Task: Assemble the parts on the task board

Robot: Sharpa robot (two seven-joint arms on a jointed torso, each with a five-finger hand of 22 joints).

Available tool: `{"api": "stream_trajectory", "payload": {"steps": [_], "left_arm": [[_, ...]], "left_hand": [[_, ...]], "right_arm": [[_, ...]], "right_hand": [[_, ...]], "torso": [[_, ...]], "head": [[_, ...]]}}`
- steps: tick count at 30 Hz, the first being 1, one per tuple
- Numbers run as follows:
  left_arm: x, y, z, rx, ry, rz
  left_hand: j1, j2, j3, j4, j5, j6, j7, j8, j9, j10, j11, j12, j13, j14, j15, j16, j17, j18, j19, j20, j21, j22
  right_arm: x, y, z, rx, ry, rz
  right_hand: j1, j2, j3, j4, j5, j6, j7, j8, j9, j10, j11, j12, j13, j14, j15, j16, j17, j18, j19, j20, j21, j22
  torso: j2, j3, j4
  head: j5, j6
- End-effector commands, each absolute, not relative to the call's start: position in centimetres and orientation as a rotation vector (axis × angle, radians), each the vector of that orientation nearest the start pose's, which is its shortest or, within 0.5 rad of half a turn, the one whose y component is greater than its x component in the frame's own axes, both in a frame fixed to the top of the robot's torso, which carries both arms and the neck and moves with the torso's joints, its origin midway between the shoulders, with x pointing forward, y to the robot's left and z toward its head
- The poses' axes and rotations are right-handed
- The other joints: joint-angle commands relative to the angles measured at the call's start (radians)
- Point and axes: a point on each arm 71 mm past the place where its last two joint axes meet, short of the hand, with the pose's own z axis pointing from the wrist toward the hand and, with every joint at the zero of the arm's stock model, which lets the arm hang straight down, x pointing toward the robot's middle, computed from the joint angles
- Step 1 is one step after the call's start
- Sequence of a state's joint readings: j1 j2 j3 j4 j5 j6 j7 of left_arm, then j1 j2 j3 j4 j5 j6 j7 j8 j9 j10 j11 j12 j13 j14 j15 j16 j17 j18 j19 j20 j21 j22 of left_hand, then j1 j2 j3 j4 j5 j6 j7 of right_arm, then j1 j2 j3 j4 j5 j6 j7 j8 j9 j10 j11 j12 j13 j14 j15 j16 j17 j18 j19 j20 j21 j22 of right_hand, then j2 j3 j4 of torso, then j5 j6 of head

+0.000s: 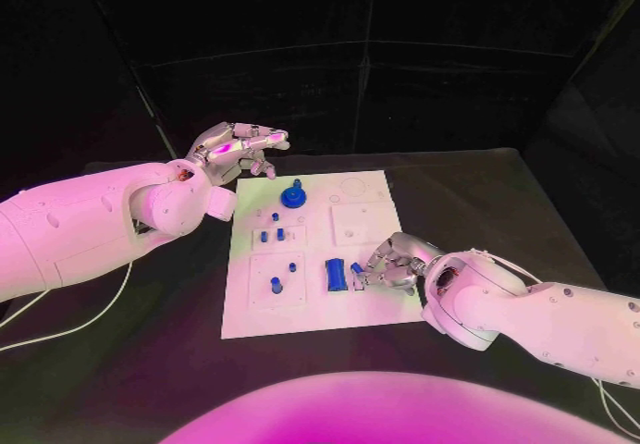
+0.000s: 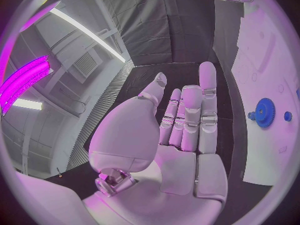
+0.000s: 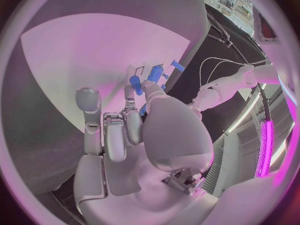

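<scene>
The small blue part (image 1: 358,270) pinched at the fingertips of the right hand (image 1: 391,264) should be kept upright and lowered slowly, so that it is not tipped against the larger blue block (image 1: 335,275) just beside it on the task board (image 1: 313,305). The left hand (image 1: 240,146) is held open and empty above the surface, with the blue gear (image 1: 293,195) on the board near its fingertips.
</scene>
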State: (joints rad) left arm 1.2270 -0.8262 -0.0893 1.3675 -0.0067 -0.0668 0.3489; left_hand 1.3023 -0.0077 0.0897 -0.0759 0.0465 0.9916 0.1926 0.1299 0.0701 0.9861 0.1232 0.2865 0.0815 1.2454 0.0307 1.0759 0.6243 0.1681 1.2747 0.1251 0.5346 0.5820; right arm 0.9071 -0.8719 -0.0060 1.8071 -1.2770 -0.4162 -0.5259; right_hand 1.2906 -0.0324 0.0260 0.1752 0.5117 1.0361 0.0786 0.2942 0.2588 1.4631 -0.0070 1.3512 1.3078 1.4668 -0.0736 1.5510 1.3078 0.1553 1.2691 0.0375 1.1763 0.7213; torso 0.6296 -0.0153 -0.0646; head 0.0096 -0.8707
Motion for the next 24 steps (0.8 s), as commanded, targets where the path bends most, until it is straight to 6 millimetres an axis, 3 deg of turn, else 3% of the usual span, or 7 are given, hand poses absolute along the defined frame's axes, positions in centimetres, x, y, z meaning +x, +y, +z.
{"api": "stream_trajectory", "payload": {"steps": [1,7,24], "left_arm": [[51.03,23.51,-19.19,-1.084,1.552,-1.614],[51.02,23.49,-19.18,-1.084,1.553,-1.615],[51.04,23.49,-19.17,-1.084,1.554,-1.615]], "left_hand": [[0.001,0.008,-0.005,0.0,0.001,-0.008,0.0,0.004,0.0,-0.005,-0.001,0.003,0.001,0.003,0.001,0.003,-0.001,0.012,0.004,0.0,-0.002,-0.001],[0.002,0.008,-0.005,0.0,0.001,-0.008,0.0,0.005,0.0,-0.006,-0.001,0.004,0.001,0.002,0.001,0.003,-0.001,0.012,0.005,0.0,-0.002,-0.001],[0.004,0.01,-0.005,0.0,0.001,-0.008,0.0,0.005,0.0,-0.006,-0.001,0.004,0.001,0.002,0.001,0.004,-0.001,0.012,0.005,0.0,-0.002,-0.001]], "right_arm": [[37.41,-15.97,-28.01,0.38,2.074,0.614],[37.36,-15.65,-28.11,0.376,2.089,0.614],[37.26,-15.48,-28.33,0.348,2.125,0.583]], "right_hand": [[-0.016,0.002,-0.001,0.01,0.001,0.011,-0.002,-0.005,0.002,0.007,0.004,-0.004,0.063,0.096,0.005,0.003,0.227,-0.016,0.005,0.002,0.004,0.0],[-0.026,0.0,-0.006,0.021,0.02,0.023,-0.007,0.0,0.009,0.01,0.0,-0.001,0.067,0.096,0.002,0.003,0.227,-0.016,0.005,0.0,0.003,-0.001],[-0.043,-0.006,-0.023,0.041,0.003,0.056,-0.024,0.027,0.04,0.012,-0.014,-0.003,0.067,0.096,-0.009,0.002,0.225,-0.015,0.005,-0.008,0.0,-0.004]], "torso": [[-0.001,0.0007,-0.0003],[0.0,0.001,-0.0011],[-0.001,0.0014,-0.0011]], "head": [[0.003,-0.001],[0.004,-0.002],[0.003,-0.002]]}}
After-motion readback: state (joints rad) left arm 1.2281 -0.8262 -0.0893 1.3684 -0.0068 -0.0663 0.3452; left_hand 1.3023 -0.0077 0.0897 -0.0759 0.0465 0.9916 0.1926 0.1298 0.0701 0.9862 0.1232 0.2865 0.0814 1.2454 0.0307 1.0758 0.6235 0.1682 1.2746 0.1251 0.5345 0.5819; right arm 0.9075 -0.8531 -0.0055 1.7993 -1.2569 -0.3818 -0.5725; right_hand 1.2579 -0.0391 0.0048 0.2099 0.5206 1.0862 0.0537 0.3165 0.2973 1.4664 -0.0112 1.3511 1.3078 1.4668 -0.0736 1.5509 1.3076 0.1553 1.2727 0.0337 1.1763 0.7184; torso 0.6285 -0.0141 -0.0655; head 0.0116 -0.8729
